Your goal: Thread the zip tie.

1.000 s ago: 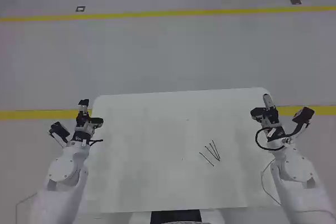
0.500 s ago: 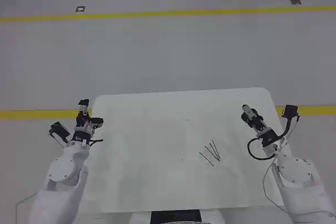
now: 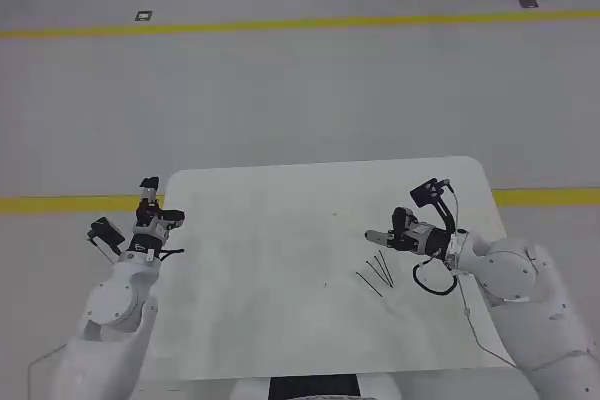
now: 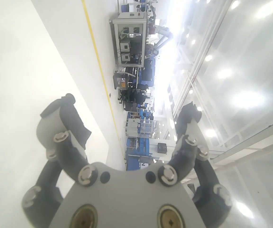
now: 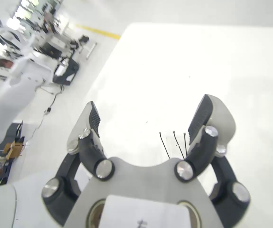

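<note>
Four thin black zip ties (image 3: 377,272) lie side by side on the white table (image 3: 280,260), right of its middle. My right gripper (image 3: 373,237) hovers open just beyond them, pointing toward the table's middle. In the right wrist view the zip ties (image 5: 174,143) lie on the table close under one finger of the right gripper (image 5: 150,110), their heads pointing away. My left gripper (image 3: 148,186) hangs open off the table's left edge, pointing away from me; in the left wrist view the left gripper (image 4: 129,106) holds nothing.
A yellow floor line (image 3: 280,22) runs across the far floor and another yellow line (image 3: 40,204) passes behind the table. The table's rounded far corner (image 5: 131,27) lies ahead of the right gripper. Workstations (image 4: 129,41) stand far off in the room.
My right arm has swung in from the table's right edge over the table, turning its gripper toward the middle, above the zip ties. The left arm has kept still.
</note>
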You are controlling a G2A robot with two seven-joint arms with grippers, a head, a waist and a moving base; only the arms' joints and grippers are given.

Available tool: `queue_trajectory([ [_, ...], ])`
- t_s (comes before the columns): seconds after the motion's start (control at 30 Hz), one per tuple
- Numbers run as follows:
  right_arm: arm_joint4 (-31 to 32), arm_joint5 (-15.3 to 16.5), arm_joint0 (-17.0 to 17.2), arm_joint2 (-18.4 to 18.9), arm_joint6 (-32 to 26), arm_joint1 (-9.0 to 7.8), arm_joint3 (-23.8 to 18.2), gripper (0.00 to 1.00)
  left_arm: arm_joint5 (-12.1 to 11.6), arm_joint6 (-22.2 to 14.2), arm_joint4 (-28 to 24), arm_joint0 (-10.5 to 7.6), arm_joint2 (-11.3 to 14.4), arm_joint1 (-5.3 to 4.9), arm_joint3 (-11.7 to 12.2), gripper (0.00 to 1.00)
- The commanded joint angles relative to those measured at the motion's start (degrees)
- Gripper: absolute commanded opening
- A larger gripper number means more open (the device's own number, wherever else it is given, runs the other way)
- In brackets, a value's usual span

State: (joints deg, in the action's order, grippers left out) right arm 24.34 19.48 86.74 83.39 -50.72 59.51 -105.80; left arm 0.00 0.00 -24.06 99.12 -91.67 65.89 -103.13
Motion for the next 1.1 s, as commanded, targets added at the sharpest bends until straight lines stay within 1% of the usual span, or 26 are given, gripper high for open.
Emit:
queue_trajectory([
  [0.0,-0.12,0.0,0.05,0.15,0.53,0.05,-0.04,1.0,0.0,0.0,0.0,0.0,0.0,0.0,0.0,1.0],
  [0.27,-0.12,0.0,0.05,0.15,0.53,0.05,-0.04,1.0,0.0,0.0,0.0,0.0,0.0,0.0,0.0,1.0],
  [0.33,3.66,0.0,-0.52,-1.35,-2.73,-0.2,-2.2,1.0,0.0,0.0,0.0,0.0,0.0,0.0,0.0,1.0],
  [0.37,8.48,0.0,-1.96,-3.24,-6.77,-0.63,-3.42,1.0,0.0,0.0,0.0,0.0,0.0,0.0,0.0,1.0],
  [0.4,10.3,0.0,-3.14,-4.65,-9.26,-0.88,-3.36,1.0,0.0,0.0,0.0,0.0,0.0,0.0,0.0,1.0],
  [0.43,10.78,0.0,-4.34,-5.65,-10.32,-1.06,-3.09,1.0,0.0,0.0,0.0,0.0,0.0,0.0,0.0,1.0],
  [0.57,12.68,0.0,-10.11,-11.92,-19.29,-2.32,-2.52,1.0,0.0,0.0,0.0,0.0,0.0,0.0,0.0,1.0],
  [0.6,13.27,0.0,-12.03,-14.62,-22.73,-2.74,-2.06,1.0,0.0,0.0,0.0,0.0,0.0,0.0,0.0,1.0],
  [0.63,14.08,0.0,-13.59,-16.65,-24.52,-3.05,-1.8,1.0,0.0,0.0,0.0,0.0,0.0,0.0,0.0,1.0],
  [0.7,14.59,0.0,-16.45,-21.16,-27.41,-3.66,0.15,1.0,0.0,0.0,0.0,0.0,0.0,0.0,0.0,1.0],
  [0.73,13.99,0.0,-17.65,-22.72,-27.79,-3.88,0.83,1.0,0.0,0.0,0.0,0.0,0.0,0.0,0.0,1.0],
  [0.77,13.7,0.0,-18.41,-23.42,-27.55,-4.04,1.3,1.0,0.0,0.0,0.0,0.0,0.0,0.0,0.0,1.0],
  [1.07,13.7,0.0,-18.41,-23.42,-27.55,-4.04,1.3,1.0,0.0,0.0,0.0,0.0,0.0,0.0,0.0,1.0],
])
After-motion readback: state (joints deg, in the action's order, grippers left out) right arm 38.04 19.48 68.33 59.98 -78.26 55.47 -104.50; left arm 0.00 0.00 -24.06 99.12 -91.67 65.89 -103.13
